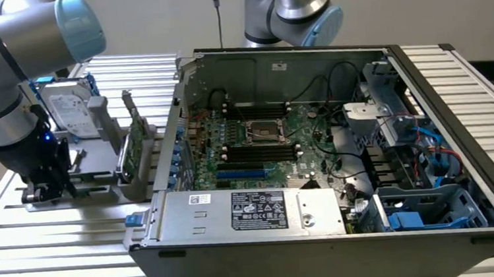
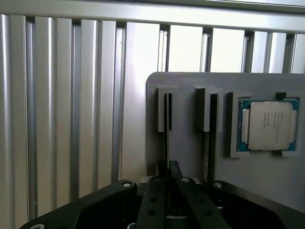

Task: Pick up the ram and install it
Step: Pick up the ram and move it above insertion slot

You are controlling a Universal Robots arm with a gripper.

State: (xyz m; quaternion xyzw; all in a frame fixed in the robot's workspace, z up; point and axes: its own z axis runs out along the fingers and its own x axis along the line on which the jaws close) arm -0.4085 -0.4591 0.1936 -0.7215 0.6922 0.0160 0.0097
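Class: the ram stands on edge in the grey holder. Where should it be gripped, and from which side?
Pinch the ram by its thin top edge, across the flat faces, from above: it stands upright in the holder, so that edge is free.

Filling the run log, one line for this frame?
step: ram pickup | gripper: down at ram | ram: edge-on in grey holder slot | CPU: same holder | case: open, ram not installed

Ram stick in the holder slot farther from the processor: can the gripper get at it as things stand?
Likely yes. The gripper is down low, lined up with that ram stick, nothing lies between them, and the holder leaves the stick's top edge open. The processor sits off to one side.
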